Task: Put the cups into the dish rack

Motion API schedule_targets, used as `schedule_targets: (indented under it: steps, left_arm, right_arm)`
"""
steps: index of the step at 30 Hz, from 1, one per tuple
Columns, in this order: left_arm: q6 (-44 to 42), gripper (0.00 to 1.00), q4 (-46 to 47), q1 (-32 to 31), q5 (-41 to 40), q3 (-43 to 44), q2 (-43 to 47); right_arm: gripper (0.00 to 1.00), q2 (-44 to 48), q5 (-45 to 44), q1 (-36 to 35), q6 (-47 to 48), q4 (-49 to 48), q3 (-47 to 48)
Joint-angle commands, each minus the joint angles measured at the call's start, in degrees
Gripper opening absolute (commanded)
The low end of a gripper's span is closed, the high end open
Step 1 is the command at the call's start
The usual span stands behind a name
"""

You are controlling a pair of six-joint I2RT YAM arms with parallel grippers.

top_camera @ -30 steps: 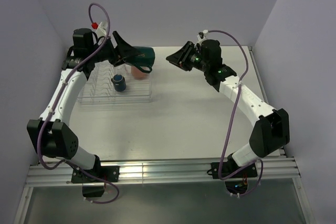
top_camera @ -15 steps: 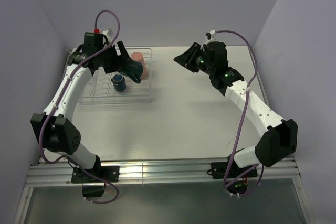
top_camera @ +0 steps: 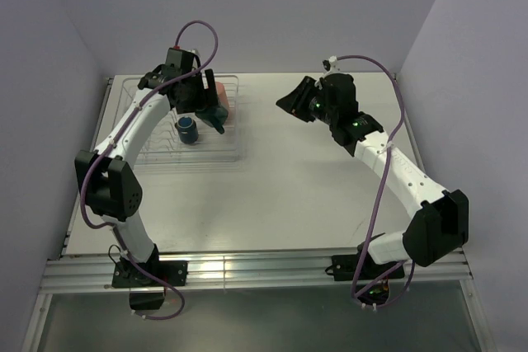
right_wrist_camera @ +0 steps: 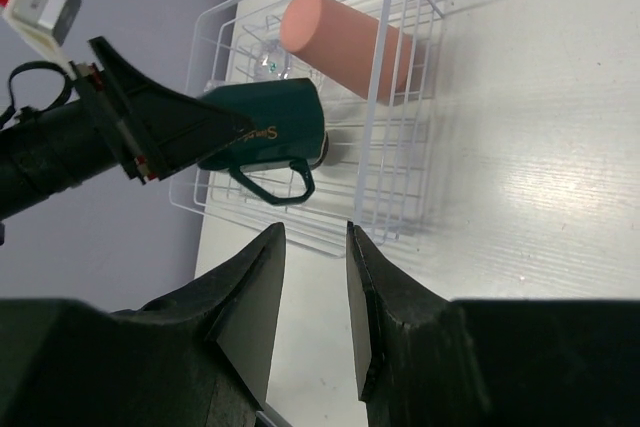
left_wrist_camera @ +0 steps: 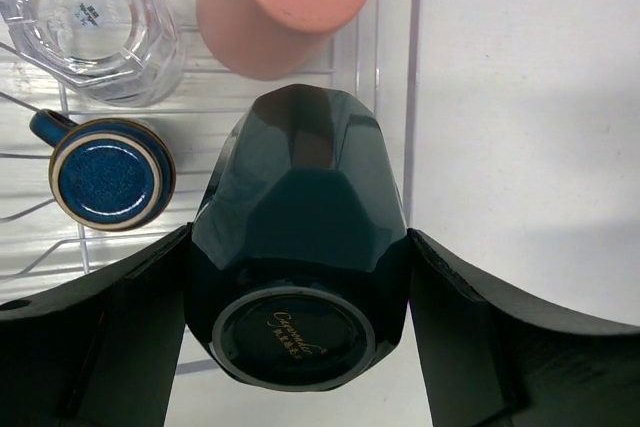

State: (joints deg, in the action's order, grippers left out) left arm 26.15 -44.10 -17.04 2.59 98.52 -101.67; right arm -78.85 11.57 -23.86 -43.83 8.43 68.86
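Note:
My left gripper (top_camera: 211, 110) (left_wrist_camera: 300, 247) is shut on the teal mug (left_wrist_camera: 298, 209), gripping its sides. The mug hangs base toward the camera, over the right end of the wire dish rack (top_camera: 148, 152) (left_wrist_camera: 392, 47). It also shows in the right wrist view (right_wrist_camera: 262, 135), handle hanging down. In the rack stand, upside down, a salmon-pink tumbler (top_camera: 217, 91) (left_wrist_camera: 285, 2) (right_wrist_camera: 345, 45), a small navy mug (top_camera: 188, 129) (left_wrist_camera: 110, 172) and a clear glass tumbler (left_wrist_camera: 90, 19). My right gripper (top_camera: 289, 101) (right_wrist_camera: 315, 247) is open and empty, held above the table right of the rack (right_wrist_camera: 400, 182).
Purple walls close the table at the back and on both sides. The white table top (top_camera: 313, 179) stretches right of and in front of the rack. Purple cables loop above both wrists.
My left arm has swung the teal mug from above the rack's back right corner down over the rack's right end, turning it base up. The right gripper shifted slightly right.

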Motion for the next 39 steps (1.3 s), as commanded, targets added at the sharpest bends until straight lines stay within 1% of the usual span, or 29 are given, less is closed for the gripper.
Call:
schedule_targets:
  steps: [1, 13, 20, 34, 39]
  left_arm:
    - [-0.66, 0.00, 2.61, -0.71, -3.72, 4.66, -0.28]
    - [0.39, 0.00, 4.46, -2.12, -6.02, 3.26, -3.89]
    - [0.74, 0.00, 4.81, -3.17, -9.09, 2.64, -6.00]
    - [0.66, 0.00, 4.55, -4.93, -14.19, 2.12, -9.86]
    - [0.83, 0.00, 4.63, -5.46, -14.46, 1.76, -10.57]
  right_arm:
    - [0.39, 3.44, -0.68, -0.05, 2.00, -1.57, -0.66]
    - [0.39, 4.14, 1.17, 0.04, 2.53, -3.68, -2.85]
    - [0.39, 4.32, 2.31, 0.04, 2.88, -4.56, -4.52]
    - [0.38, 3.61, 2.93, 0.04, 3.05, -5.35, -5.14]
    - [0.39, 3.70, 3.02, 0.04, 2.97, -5.35, -5.23]
